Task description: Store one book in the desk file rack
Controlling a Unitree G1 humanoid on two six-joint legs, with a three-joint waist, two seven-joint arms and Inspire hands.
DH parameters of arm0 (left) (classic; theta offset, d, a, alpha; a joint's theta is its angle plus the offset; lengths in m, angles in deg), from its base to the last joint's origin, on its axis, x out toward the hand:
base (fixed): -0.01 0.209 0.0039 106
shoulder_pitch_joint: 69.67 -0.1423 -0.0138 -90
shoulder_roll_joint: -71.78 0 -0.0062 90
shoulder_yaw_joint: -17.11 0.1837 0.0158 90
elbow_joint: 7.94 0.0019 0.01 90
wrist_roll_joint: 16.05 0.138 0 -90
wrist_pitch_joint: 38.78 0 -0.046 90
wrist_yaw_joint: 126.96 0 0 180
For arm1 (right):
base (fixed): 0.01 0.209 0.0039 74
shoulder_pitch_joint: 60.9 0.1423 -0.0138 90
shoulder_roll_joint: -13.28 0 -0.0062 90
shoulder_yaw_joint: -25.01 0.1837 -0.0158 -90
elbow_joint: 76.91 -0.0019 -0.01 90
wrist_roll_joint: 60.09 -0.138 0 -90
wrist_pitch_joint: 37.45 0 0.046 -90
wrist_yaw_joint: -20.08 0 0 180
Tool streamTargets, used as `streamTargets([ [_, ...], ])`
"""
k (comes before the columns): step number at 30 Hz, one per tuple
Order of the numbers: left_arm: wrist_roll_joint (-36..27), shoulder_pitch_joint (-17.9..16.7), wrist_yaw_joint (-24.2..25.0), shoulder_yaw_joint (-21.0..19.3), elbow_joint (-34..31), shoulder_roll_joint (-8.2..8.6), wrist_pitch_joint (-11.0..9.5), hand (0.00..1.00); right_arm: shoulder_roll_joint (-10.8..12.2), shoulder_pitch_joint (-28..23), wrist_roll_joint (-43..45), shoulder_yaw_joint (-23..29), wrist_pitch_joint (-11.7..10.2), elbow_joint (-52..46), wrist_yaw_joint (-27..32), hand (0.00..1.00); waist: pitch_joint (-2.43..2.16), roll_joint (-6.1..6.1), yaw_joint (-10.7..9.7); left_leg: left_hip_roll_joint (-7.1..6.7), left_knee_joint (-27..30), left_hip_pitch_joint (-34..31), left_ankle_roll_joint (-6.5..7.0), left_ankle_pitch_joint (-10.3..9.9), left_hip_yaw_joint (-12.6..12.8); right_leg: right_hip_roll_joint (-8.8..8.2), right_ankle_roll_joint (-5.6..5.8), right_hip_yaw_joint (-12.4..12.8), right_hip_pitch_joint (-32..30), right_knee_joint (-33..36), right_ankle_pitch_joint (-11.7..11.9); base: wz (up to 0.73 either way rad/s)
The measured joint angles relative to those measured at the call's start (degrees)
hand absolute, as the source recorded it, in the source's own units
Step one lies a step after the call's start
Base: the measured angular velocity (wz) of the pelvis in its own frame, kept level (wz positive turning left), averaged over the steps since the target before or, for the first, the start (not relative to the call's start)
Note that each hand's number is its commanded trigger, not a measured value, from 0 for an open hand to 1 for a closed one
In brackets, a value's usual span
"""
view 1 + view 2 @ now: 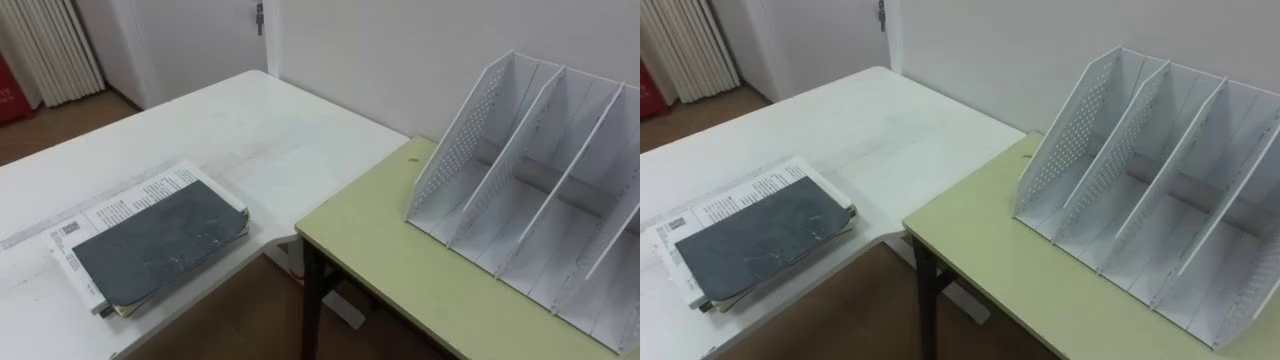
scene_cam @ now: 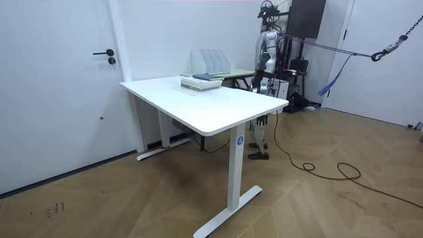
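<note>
A dark grey book (image 1: pixel 160 245) (image 1: pixel 760 240) lies flat on top of a white printed book (image 1: pixel 130 200), near the front edge of the white table (image 1: pixel 250 130) at my left. The white desk file rack (image 1: pixel 540 190) (image 1: pixel 1140 170) stands on the green table (image 1: pixel 400 260) at my right; its slanted slots hold nothing. In the room view I stand behind the far corner of the white table (image 2: pixel 198 106), with the books (image 2: pixel 201 82) and the rack (image 2: pixel 211 61) before me. My left hand (image 2: pixel 256 84) hangs low at my side, near the table's edge.
The green table butts against the white table's corner, with open floor in the gap below. A white wall runs behind both tables, with a door (image 1: pixel 200 40) at the far left. Ribbed white panels (image 1: pixel 50 50) stand in the far corner.
</note>
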Motion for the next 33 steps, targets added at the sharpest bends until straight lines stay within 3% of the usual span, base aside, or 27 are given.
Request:
streamTargets([
  [14, 0.0, 0.3, 0.2, 0.0, 0.0, 0.01, -0.2, 0.0, 0.0, 0.1, 1.8, 0.0, -0.6, -0.7, -0.1, 0.0, 0.11, -0.14, 0.1, -0.01, -0.1, 0.0, 0.0, 0.0, 0.0, -0.05, 0.02, 0.1, -0.1, 0.0, 0.0, 0.0],
  [26, 0.2, 0.9, -1.1, -0.1, 0.0, 0.0, -2.2, 0.0, -0.1, 0.6, 2.1, 0.0, -1.4, -0.7, -0.5, 0.0, 0.05, 0.03, 0.1, -0.01, -0.1, -0.1, 0.01, -0.1, 0.1, -0.02, 0.02, 0.0, -0.1, 0.1, 0.0, 0.0],
  [33, 8.3, 2.5, -1.5, 0.0, -3.6, -0.03, -3.0, 0.0, -0.3, 0.6, 2.1, -1.3, -3.0, -0.6, -0.8, 0.0, 0.06, 0.1, 0.0, 0.11, 0.3, -1.4, 0.0, -0.1, 0.2, 0.17, -0.02, 0.1, -1.2, 0.1, 0.0, 0.01],
])
